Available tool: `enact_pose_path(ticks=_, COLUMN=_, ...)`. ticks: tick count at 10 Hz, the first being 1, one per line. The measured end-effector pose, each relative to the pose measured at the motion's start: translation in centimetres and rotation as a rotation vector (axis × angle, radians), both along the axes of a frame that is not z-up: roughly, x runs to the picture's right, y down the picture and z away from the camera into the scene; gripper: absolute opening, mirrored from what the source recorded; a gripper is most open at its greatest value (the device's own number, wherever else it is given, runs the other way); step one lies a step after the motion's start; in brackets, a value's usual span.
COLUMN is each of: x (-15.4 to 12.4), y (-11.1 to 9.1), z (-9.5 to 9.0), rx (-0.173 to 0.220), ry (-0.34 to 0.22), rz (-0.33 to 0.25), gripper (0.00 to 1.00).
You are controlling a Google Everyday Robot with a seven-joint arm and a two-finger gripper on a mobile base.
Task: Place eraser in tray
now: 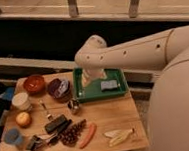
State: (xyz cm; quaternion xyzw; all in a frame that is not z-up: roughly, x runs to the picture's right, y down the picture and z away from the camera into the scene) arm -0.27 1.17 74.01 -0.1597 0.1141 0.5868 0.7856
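The eraser (55,124), a flat black block, lies on the wooden table at the lower left, next to a slim black-handled utensil (62,130). The green tray (96,94) sits at the table's back, right of centre. A small grey-blue block (109,84) lies inside it on the right. My gripper (90,80) hangs from the white arm over the tray's left half, far from the eraser. It hides part of the tray floor.
A red-brown bowl (34,83), a dark bowl (59,87), a white cup (21,101), an orange fruit (23,119), a blue cup (12,136), a metal cup (74,107), a carrot (87,135) and a banana (119,135) sit on the table. A railing runs behind.
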Motion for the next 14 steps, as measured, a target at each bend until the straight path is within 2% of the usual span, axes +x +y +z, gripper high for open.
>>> enact_pose_path(ticks=2, x=-3.2, y=1.5, z=-0.3, rx=-0.019, ry=-0.052, rz=-0.048, gripper=0.73)
enact_pose_path(ticks=4, x=-7.0, y=3.6, z=-0.9, rx=-0.053, ry=-0.131, rz=-0.112, gripper=0.73)
enact_pose_path(ticks=5, x=-7.9, y=4.1, z=-1.0, rx=-0.064, ry=-0.151, rz=-0.129, gripper=0.73)
enact_pose_path(ticks=7, x=-11.1, y=6.8, z=-2.6, rx=-0.126, ry=-0.273, rz=-0.196, gripper=0.73)
enact_pose_path(ticks=10, x=-12.8, y=9.0, z=-4.2, rx=-0.192, ry=-0.405, rz=-0.219, gripper=0.73)
enact_pose_path(ticks=11, x=-13.0, y=9.3, z=-4.4, rx=-0.197, ry=-0.419, rz=-0.223, gripper=0.73)
enact_pose_path(ticks=13, x=-12.6, y=8.9, z=-4.3, rx=-0.196, ry=-0.405, rz=-0.230, gripper=0.73)
enact_pose_path(ticks=14, x=-13.2, y=8.6, z=-4.3, rx=-0.196, ry=-0.412, rz=-0.258, gripper=0.73)
